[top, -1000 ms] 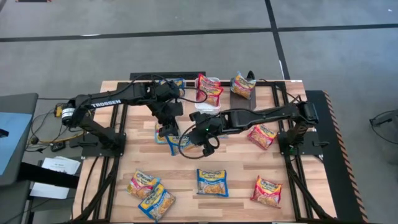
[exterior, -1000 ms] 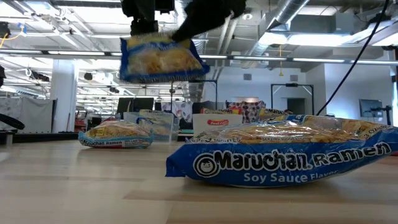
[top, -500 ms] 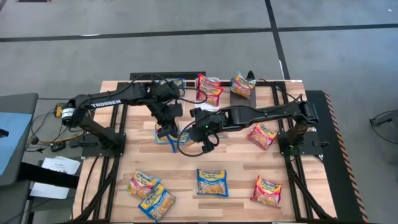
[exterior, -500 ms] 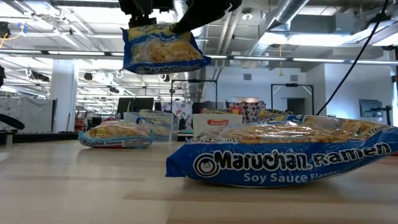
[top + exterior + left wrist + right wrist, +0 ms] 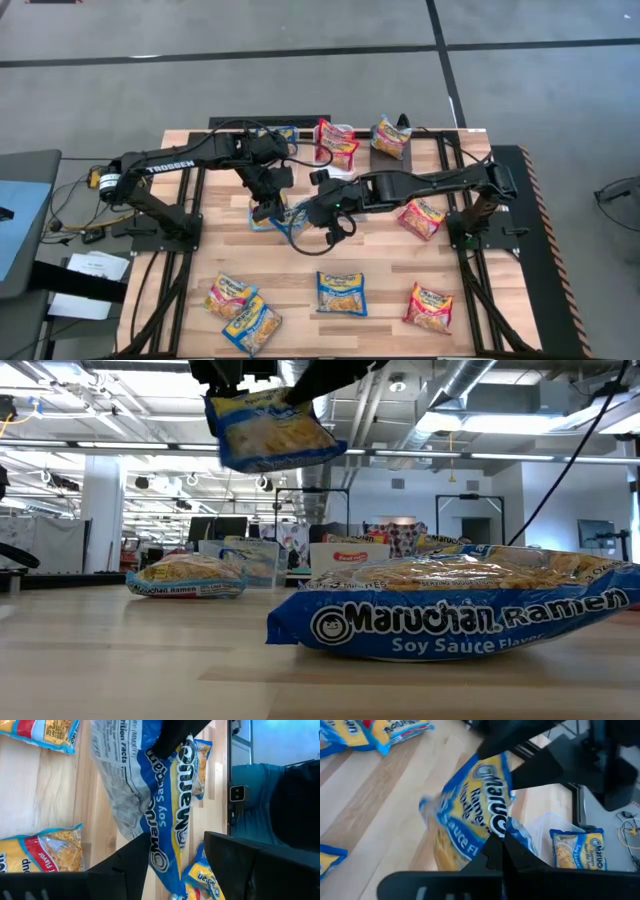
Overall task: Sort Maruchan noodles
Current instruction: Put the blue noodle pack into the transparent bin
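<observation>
Handing over a blue soy sauce packet above the middle of the table

The right gripper [image 5: 303, 219] is closed on the edge of a blue soy sauce Maruchan packet [image 5: 272, 428] and holds it high in the air, clear of the wooden table [image 5: 390, 270]. The left gripper [image 5: 172, 855] has its fingers spread, one on each side of the same packet, but they do not pinch it yet. I judge this is a handover. To do it well, the left fingers should close firmly on the wrapper before the right ones let go, otherwise the light, slippery packet may fall. Another blue packet [image 5: 450, 615] lies near the table's front edge, and a red packet [image 5: 429, 306] lies near the front right corner.
</observation>
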Robot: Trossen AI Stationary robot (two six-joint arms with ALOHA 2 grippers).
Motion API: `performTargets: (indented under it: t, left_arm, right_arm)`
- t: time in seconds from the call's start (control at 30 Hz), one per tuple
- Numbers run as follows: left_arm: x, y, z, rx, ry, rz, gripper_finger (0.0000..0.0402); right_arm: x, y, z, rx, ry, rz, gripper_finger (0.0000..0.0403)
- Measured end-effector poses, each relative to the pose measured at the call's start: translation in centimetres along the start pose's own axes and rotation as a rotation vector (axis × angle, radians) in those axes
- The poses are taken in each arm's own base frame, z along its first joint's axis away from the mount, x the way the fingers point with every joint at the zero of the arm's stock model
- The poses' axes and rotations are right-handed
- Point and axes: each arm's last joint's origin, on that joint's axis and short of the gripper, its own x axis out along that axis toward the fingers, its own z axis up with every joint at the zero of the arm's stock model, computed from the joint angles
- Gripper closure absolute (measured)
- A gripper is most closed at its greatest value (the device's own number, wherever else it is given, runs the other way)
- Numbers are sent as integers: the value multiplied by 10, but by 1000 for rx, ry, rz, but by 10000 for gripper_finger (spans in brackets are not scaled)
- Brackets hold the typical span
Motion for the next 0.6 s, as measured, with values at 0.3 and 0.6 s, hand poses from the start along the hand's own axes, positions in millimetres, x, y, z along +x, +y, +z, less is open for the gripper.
performTargets:
  t: [0.3,0.6]
  left_arm:
    - [0,0,0,-12,-3,10,226]
    - [0,0,1,-16,-15,23,226]
  right_arm:
    - [1,-5,1,11,-26,-20,398]
    - [-8,-3,13,25,-60,-18,398]
